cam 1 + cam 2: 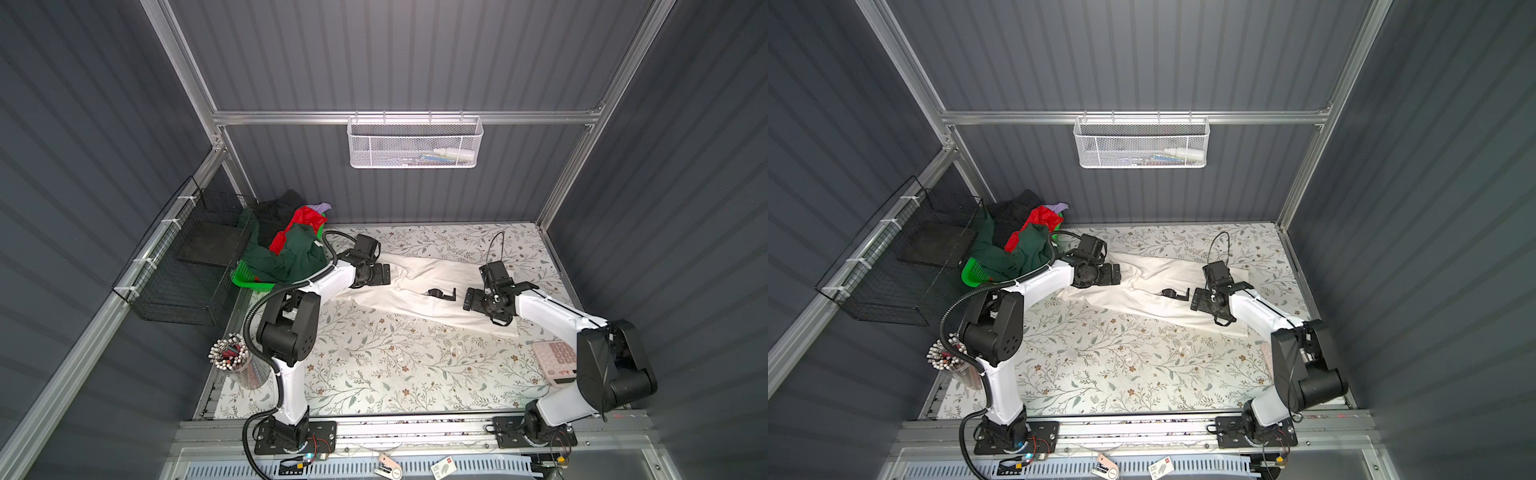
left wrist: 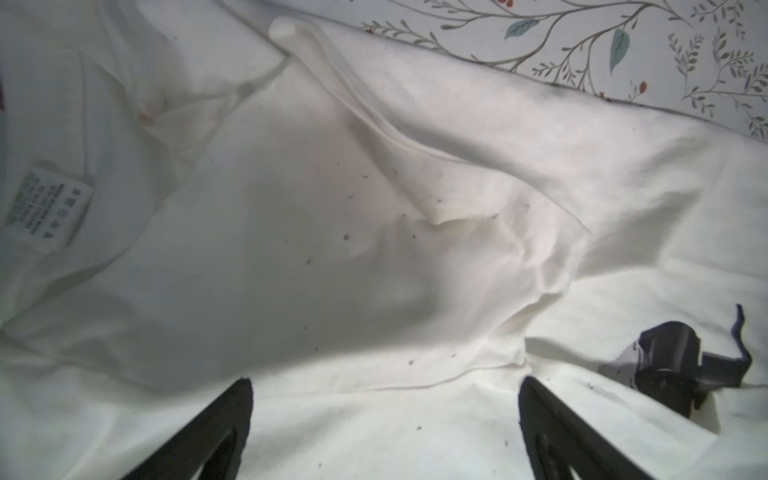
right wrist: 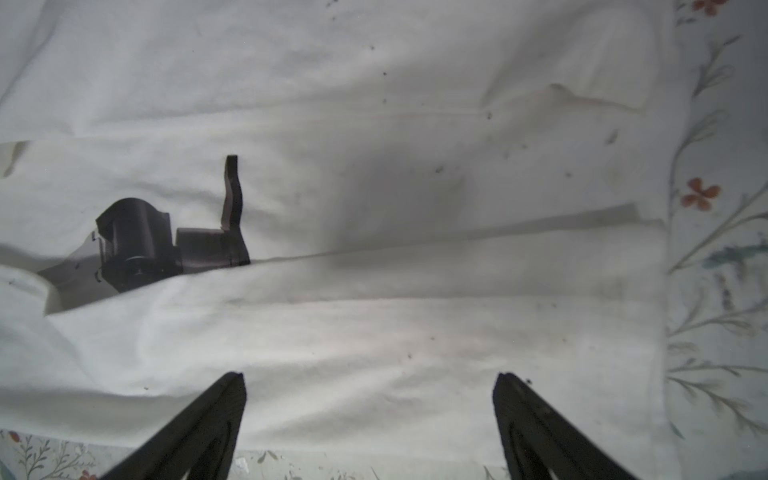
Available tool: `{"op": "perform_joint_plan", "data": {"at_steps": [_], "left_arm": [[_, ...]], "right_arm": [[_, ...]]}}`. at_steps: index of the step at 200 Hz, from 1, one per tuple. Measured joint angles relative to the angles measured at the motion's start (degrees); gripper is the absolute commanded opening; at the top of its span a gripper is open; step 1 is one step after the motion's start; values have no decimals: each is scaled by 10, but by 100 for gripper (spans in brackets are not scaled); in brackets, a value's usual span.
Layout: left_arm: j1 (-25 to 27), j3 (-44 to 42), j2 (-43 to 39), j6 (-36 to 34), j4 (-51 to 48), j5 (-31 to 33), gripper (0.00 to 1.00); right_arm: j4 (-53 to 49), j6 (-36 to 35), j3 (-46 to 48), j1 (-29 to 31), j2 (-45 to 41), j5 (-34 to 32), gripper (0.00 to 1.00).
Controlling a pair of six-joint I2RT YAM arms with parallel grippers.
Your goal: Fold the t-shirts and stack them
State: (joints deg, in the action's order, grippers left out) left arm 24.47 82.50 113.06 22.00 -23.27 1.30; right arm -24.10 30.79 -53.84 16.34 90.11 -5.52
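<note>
A fold of the cream t-shirt (image 1: 419, 270) hides most of its black print (image 1: 441, 294), between the left gripper (image 1: 388, 275) and the right gripper (image 1: 467, 299). The care label (image 2: 48, 208) carries text too small to read.

Both top views look steeply down from high above the near edge toward the far wall (image 1: 395, 75). They take in the whole tabletop (image 1: 374, 374) and share almost the same scene, shifted slightly sideways. The left wrist view hangs close over the left part of the cream-white t-shirt (image 2: 332, 270), looking past the left arm's fingers (image 2: 216, 428). The right wrist view sits as close over the shirt's right part, past the right arm's fingers (image 3: 208, 424). All four views share the shirt's black print (image 3: 133, 241).
</note>
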Motion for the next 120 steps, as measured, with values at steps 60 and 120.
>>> {"op": "perform_joint_plan", "data": {"at_steps": [60,120], "left_arm": [[-17,28,64,0,19,-17,100],[-22,142,149,-29,30,-19,100]], "right_arm": [[30,18,-6,0,53,4,90],[67,30,37,3,40,26,90]]}}
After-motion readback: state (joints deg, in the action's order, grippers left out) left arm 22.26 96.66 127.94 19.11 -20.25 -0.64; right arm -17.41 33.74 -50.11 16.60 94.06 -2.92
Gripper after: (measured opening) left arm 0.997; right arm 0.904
